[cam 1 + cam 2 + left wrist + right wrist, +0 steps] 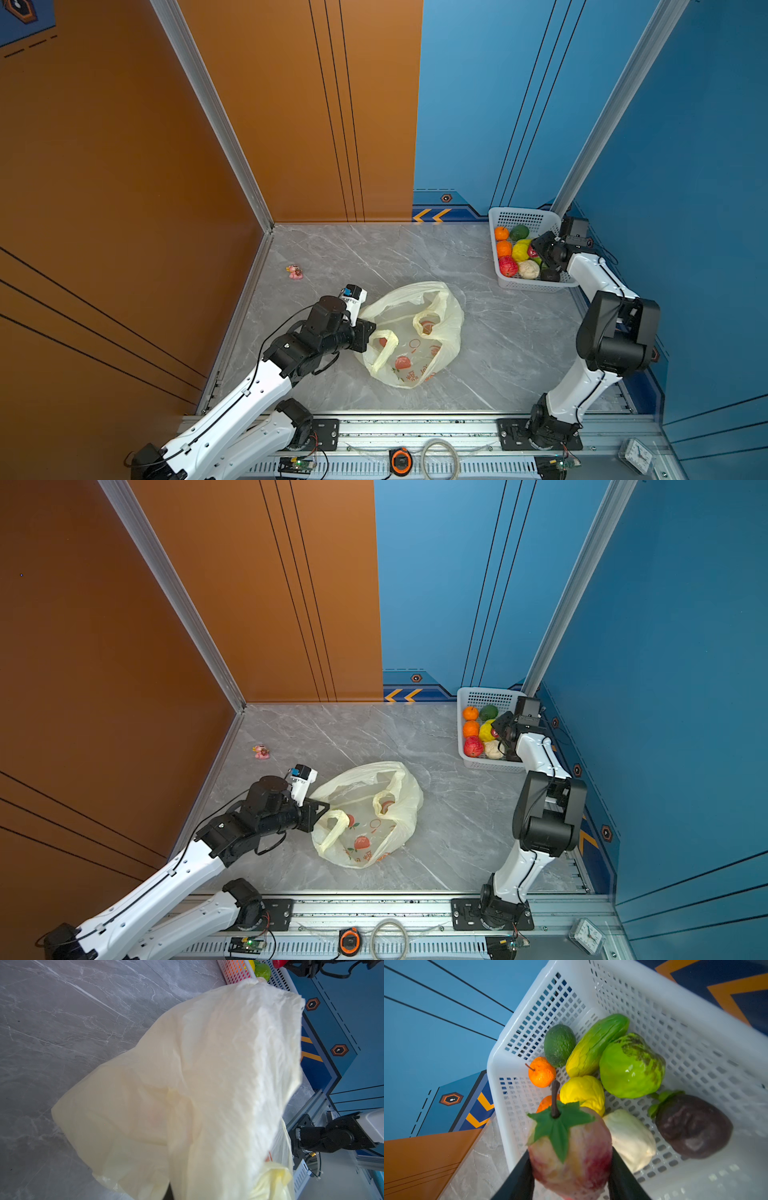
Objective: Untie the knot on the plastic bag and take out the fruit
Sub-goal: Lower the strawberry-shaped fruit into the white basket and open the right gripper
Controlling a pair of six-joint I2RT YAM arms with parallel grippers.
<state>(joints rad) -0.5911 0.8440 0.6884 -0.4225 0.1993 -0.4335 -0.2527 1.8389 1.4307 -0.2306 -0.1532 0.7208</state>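
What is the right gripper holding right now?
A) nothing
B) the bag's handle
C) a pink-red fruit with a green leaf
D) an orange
C: in the right wrist view the right gripper clamps the pink-red fruit above the white basket.

I see the bag [411, 332] in the middle of the table [519, 353], nearer the front than the back. My left gripper [365, 332] is at the bag's left edge and pinches it there. A toy [294, 272] lies behind the bag and far to its left, near the left wall. The basket [519, 216] sits in the back right corner, well apart from the bag. The fruit [519, 251] lies in the basket. My right gripper [571, 1176] hangs over the basket with one fruit [571, 1153] pinched between its jaws, above the rest. In front of the table, a tape [401, 460] lies in the middle and a clock [636, 455] at the right.
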